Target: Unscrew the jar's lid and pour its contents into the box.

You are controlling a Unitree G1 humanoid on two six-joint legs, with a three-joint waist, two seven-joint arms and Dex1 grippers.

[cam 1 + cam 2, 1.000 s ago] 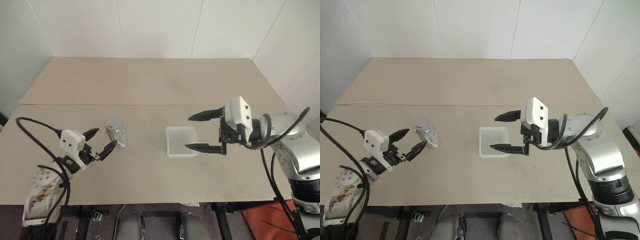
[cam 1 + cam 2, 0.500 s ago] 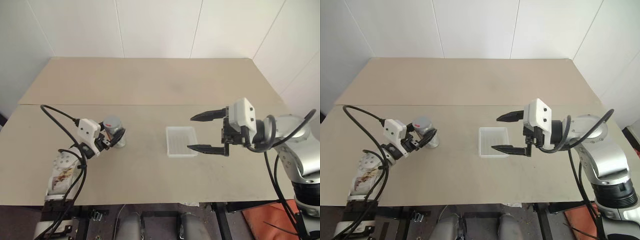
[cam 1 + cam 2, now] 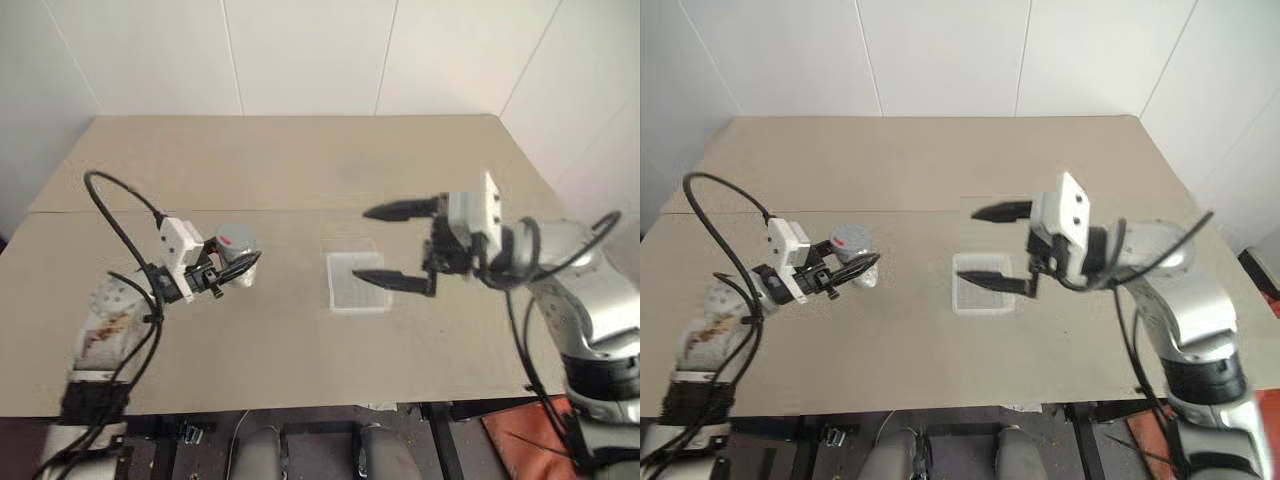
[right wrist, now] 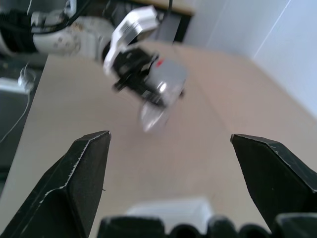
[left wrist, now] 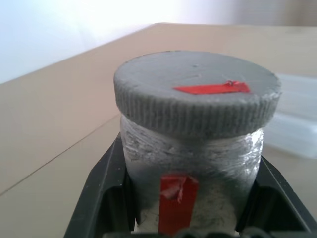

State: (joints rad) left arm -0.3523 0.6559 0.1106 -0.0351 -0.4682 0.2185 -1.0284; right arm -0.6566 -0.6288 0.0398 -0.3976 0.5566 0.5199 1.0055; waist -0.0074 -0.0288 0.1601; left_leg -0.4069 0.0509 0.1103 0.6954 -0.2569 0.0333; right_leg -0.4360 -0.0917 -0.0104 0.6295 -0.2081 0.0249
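Overhead stereo pair with two wrist views. A beige table (image 3: 300, 160) runs from the near edge to a white wall on the far side; a seam crosses its top from left to right.

Left gripper (image 3: 232, 272): on the left side of the table, its two black fingers are clamped on the jar (image 5: 190, 163), one on each side of the body below the cap. The jar stands upright in the grip, and the right wrist view shows it clear of the table top. Its wall looks silvery and frosted, with a red strip running down the side that faces the wrist camera. The lid (image 5: 197, 91) is on the jar: a round grey cap with a ribbed edge and a red mark across its flat top. The contents cannot be made out through the wall.

Right gripper (image 3: 999, 248): on the right side, pointing toward the left, with its two fingers spread wide apart and nothing between them. It hangs above the table over the box (image 3: 355, 282); the lower finger lies across the box in the overhead views.

The box, a shallow translucent white tray, rests flat on the table near its middle, to the right of the jar and well apart from it.
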